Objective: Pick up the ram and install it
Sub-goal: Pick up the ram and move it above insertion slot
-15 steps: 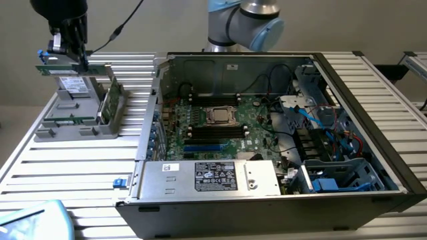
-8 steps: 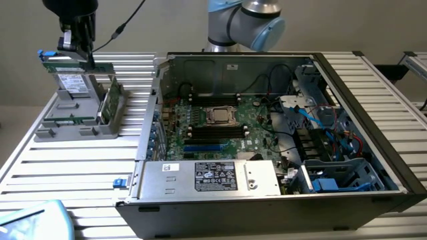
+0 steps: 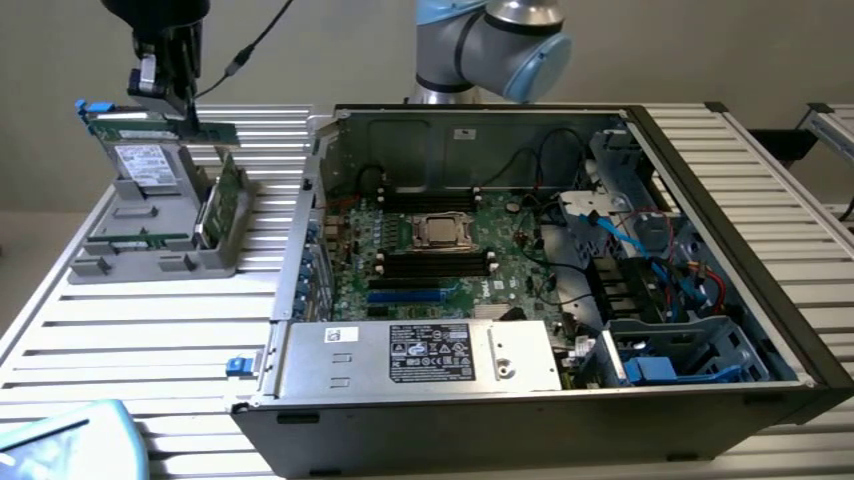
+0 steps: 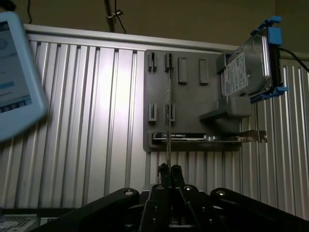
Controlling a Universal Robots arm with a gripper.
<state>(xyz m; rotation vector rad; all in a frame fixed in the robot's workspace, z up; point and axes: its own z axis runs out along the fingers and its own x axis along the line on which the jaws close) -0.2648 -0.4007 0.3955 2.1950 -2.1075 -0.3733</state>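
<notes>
The ram sits pinched in my gripper, a thin green stick held above the grey holder at the exterior view's left, apparently clear of it. I judge the pick done and the install not yet begun. Installing calls for carrying the stick over to the open case and lining its edge up with a black slot on the motherboard.

The wrist view has the ram edge-on, with my fingers closed narrow on it. The exterior view gives the slots.
</notes>
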